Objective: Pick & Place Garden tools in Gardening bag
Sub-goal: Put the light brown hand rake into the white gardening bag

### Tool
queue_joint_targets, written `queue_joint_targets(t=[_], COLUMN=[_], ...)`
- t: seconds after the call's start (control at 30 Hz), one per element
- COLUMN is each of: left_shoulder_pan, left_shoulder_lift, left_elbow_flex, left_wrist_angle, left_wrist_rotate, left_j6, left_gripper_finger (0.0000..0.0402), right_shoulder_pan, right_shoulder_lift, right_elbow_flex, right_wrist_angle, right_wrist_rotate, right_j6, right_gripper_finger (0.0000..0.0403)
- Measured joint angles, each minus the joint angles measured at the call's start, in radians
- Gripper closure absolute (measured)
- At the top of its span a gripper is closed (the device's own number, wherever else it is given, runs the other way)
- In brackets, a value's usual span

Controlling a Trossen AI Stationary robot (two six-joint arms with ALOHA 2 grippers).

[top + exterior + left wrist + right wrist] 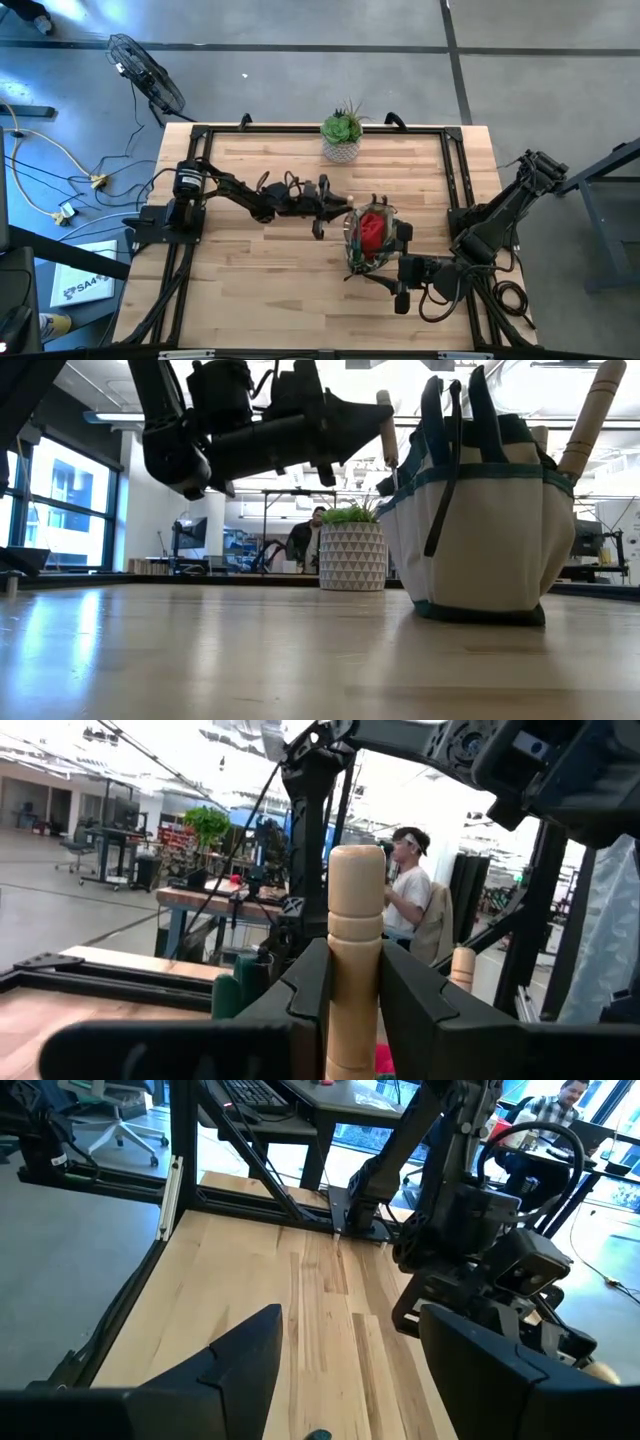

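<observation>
The gardening bag, tan with dark green trim, stands on the table right of centre. A red item lies inside it. A wooden handle sticks up from the bag's right side in the low view. My left gripper is at the bag's far-left rim, shut on a wooden-handled garden tool. The tool's metal end is hidden. My right gripper stands open at the bag's near right side, with nothing between its fingers. My left gripper pinches the tool's wooden handle between its two fingers, a little below the handle's rounded free end. The fingers come roughly level from the table's left and lie across the handle. The handle stands nearly upright above the bag's rim. Its lower part shows below the fingers.
A green succulent in a white pot stands at the table's far edge, behind the bag. A black frame runs around the tabletop. A person sits in the room beyond. Bare wood lies on the near left.
</observation>
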Motion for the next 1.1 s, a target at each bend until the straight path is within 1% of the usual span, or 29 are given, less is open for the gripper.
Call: queue_joint_targets(t=[0.1,0.4,0.6,0.73,0.83,1.1], left_shoulder_pan=[0.0,-0.014,-0.013,-0.013,-0.013,-0.023], left_shoulder_lift=[0.0,0.002,0.068,0.112,0.116,0.116], left_elbow_flex=[0.008,0.095,0.131,0.131,0.13,0.13], left_wrist_angle=[0.011,-0.114,-0.108,-0.065,-0.048,-0.114], left_wrist_rotate=[-0.008,0.002,0.005,0.005,0.009,0.071], left_j6=[-0.003,0.001,-0.045,-0.059,-0.075,-0.022], left_gripper_finger=[0.0349,0.0349,0.0349,0.0349,0.0349,0.0349], right_shoulder_pan=[0.0,0.0,0.0,0.0,0.0,0.0], right_shoulder_lift=[0.0,0.0,0.0,0.0,0.0,0.0], right_elbow_flex=[0.0,0.0,0.0,0.0,0.0,0.0], right_wrist_angle=[0.0,0.004,0.006,0.006,0.006,0.006], right_wrist_rotate=[0.0,0.0,-0.02,-0.023,-0.023,-0.023], right_j6=[0.0,0.0,0.004,0.011,0.011,0.012], right_gripper_finger=[0.0174,0.0174,0.0174,0.0174,0.0174,0.0174])
